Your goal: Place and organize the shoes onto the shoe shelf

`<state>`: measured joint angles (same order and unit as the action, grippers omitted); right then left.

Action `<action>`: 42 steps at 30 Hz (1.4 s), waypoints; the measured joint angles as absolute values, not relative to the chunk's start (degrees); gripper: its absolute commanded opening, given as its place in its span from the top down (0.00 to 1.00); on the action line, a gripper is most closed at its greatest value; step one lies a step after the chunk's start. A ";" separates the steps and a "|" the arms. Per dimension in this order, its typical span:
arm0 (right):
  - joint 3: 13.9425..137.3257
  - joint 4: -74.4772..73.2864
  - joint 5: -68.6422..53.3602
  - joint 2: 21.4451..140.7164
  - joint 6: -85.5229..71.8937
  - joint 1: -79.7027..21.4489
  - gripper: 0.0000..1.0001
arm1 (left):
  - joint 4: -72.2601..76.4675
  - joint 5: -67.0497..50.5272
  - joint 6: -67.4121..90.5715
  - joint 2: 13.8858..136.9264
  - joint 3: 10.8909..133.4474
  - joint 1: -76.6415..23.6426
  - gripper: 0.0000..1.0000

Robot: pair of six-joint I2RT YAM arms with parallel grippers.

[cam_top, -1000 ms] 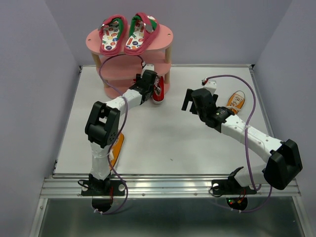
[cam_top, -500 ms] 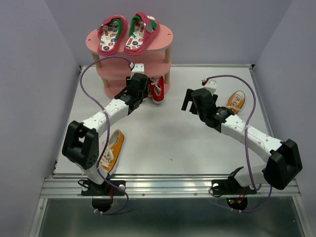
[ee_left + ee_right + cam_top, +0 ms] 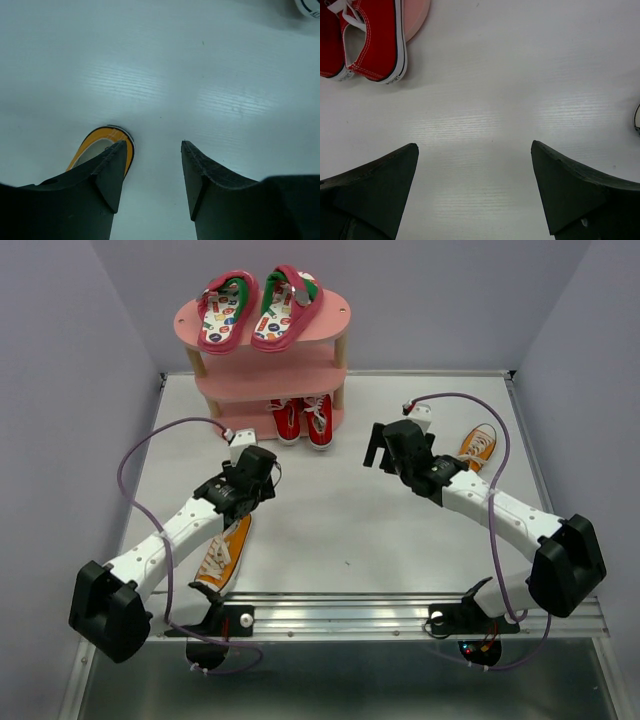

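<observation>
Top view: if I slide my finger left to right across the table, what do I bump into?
orange sneaker → red sneakers → right gripper → other orange sneaker

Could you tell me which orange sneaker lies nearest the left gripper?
The orange sneaker beside the left gripper, under the left arm; the other sneaker lies at far right.

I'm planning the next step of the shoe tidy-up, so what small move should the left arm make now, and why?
Probably lower the open left gripper onto the near orange sneaker beside its finger and close. The flip-flops and red sneakers already sit on the shoe shelf; only this one and the far orange sneaker lie on the table.
</observation>
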<state>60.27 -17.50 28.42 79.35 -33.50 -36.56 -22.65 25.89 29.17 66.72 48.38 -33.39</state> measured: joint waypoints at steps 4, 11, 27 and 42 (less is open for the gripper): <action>60.27 -17.50 27.64 80.29 -33.47 -36.56 0.00 | -29.50 28.58 36.27 65.23 48.36 -33.39 0.41; 60.16 -17.06 27.29 80.29 -33.45 -36.56 0.00 | -37.50 30.02 47.62 73.49 49.30 -33.36 0.40; 59.79 -16.21 26.96 80.23 -33.39 -36.56 0.00 | -28.03 30.52 44.62 78.13 45.82 -31.66 1.00; 57.14 -16.05 27.97 76.75 -33.45 -36.56 0.00 | -18.02 15.59 25.15 82.54 54.11 -56.12 1.00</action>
